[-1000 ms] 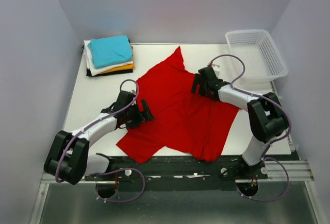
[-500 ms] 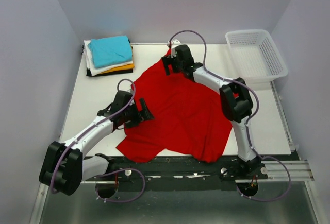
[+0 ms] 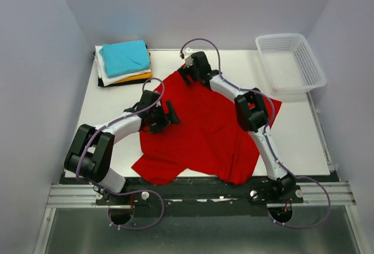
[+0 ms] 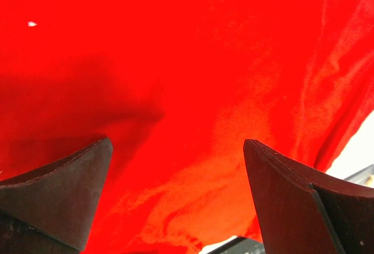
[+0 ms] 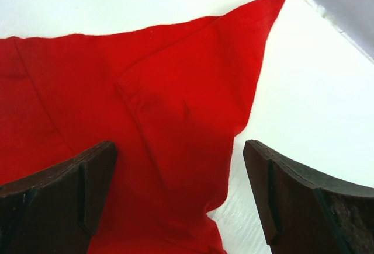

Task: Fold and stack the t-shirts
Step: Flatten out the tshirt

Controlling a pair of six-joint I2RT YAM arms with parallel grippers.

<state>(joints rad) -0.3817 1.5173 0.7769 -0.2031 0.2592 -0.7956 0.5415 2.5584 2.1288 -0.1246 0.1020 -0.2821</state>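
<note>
A bright red t-shirt (image 3: 204, 131) lies spread and rumpled across the middle of the white table (image 3: 108, 111). My left gripper (image 3: 169, 115) hovers open over the shirt's left part; in the left wrist view red cloth (image 4: 204, 61) fills the space under the left gripper (image 4: 177, 143). My right gripper (image 3: 186, 74) reaches to the shirt's far corner and stands open. In the right wrist view the right gripper (image 5: 178, 146) straddles the edge of a pointed red flap (image 5: 175, 79), with nothing pinched. A stack of folded t-shirts (image 3: 124, 58), teal on top, sits at the back left.
A white lattice basket (image 3: 290, 61) stands at the back right corner. The metal rail (image 3: 204, 191) with both arm bases runs along the near edge. White walls close in the table on three sides. Bare tabletop (image 5: 315, 90) lies beside the shirt's far corner.
My right arm has swung from the shirt's right side across to its far corner. My left gripper has shifted slightly farther and to the right over the shirt. Both stayed open.
</note>
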